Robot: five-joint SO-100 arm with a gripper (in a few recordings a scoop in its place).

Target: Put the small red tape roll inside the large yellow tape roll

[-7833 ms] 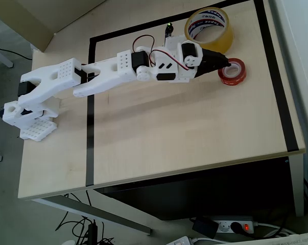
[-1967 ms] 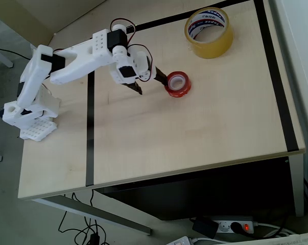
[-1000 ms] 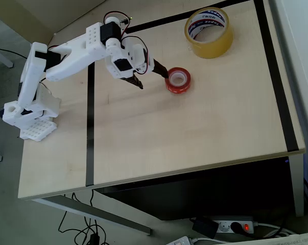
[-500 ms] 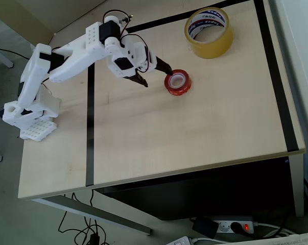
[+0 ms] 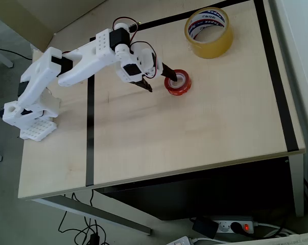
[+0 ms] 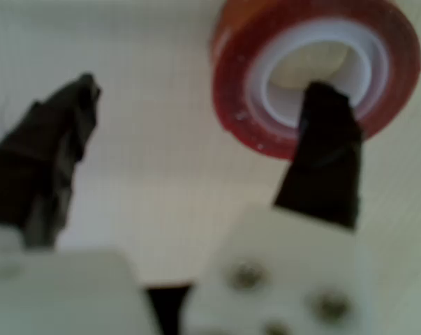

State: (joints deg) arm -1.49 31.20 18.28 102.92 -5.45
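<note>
With one dark finger (image 6: pixel 322 132) dipped in its pale core, the small glossy red tape roll (image 5: pixel 176 83) looks light, stiff and slick, so the spread-open hand (image 5: pixel 159 77) should pinch across the ring's wall.

Large yellow tape roll (image 5: pixel 209 31): red and blue print on white core, possibly "Tapoz", too small to confirm.

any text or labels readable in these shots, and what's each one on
White inner core of the large yellow tape roll: red and blue print runs around it, too small and blurred in the overhead view to read for certain.
Small red tape roll: no print shows on its red band or pale core in the wrist view.
Arm, gripper and table: no lettering.
</note>
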